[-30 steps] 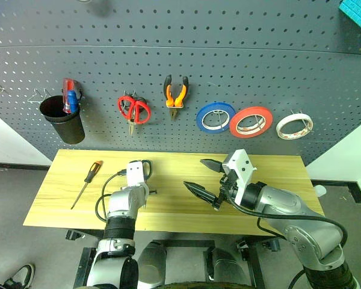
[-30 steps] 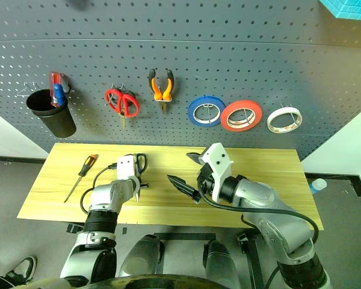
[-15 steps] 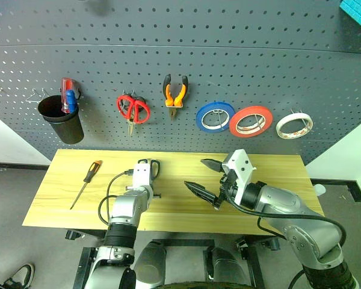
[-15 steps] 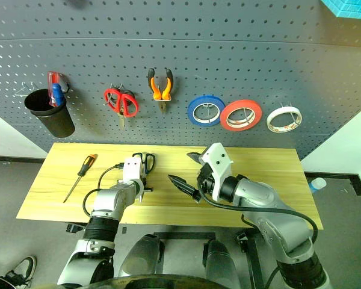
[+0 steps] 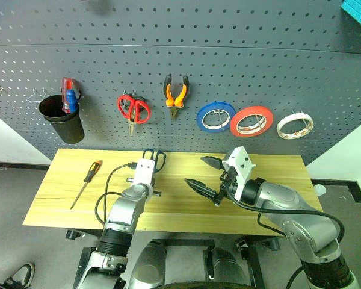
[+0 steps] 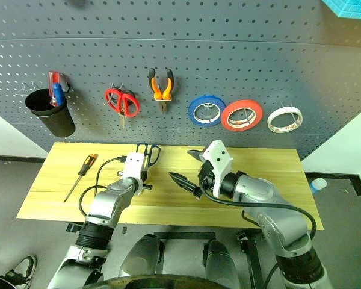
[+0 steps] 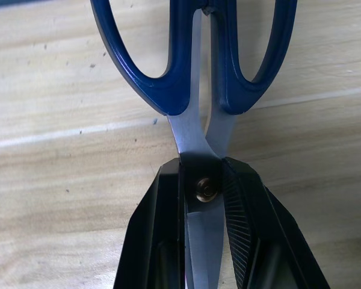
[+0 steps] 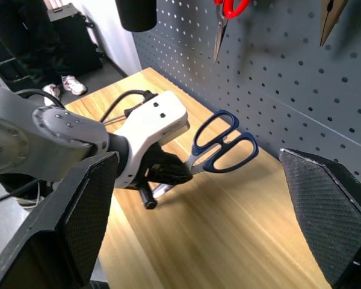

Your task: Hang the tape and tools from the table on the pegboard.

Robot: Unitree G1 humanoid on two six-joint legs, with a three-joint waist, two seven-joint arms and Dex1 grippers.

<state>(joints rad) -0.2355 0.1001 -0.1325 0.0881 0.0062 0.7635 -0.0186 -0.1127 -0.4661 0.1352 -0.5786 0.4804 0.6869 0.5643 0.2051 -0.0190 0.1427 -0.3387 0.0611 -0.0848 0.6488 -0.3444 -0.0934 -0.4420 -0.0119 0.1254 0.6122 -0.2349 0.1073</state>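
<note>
My left gripper (image 7: 203,174) is shut on the blades of the dark blue-handled scissors (image 7: 175,90), near their pivot. It holds them a little above the light wood table (image 5: 66,180), with the handles (image 5: 158,159) pointing toward the pegboard (image 5: 228,54). To its right my right gripper (image 5: 195,171) stands open and empty above the table. The orange-and-black screwdriver (image 5: 87,180) lies on the table's left part. On the pegboard, the orange-handled pliers (image 5: 175,93) and the red tape (image 5: 251,121) hang on hooks.
Also on the pegboard are a black cup (image 5: 62,120) holding red and blue items, red-handled scissors (image 5: 133,109), a blue tape roll (image 5: 215,116) and a white tape roll (image 5: 294,126). A person's legs (image 8: 24,36) stand beyond the table's left end.
My left gripper has risen with the scissors and rolled, so their handles now stick out toward the pegboard. The right arm has stayed still.
</note>
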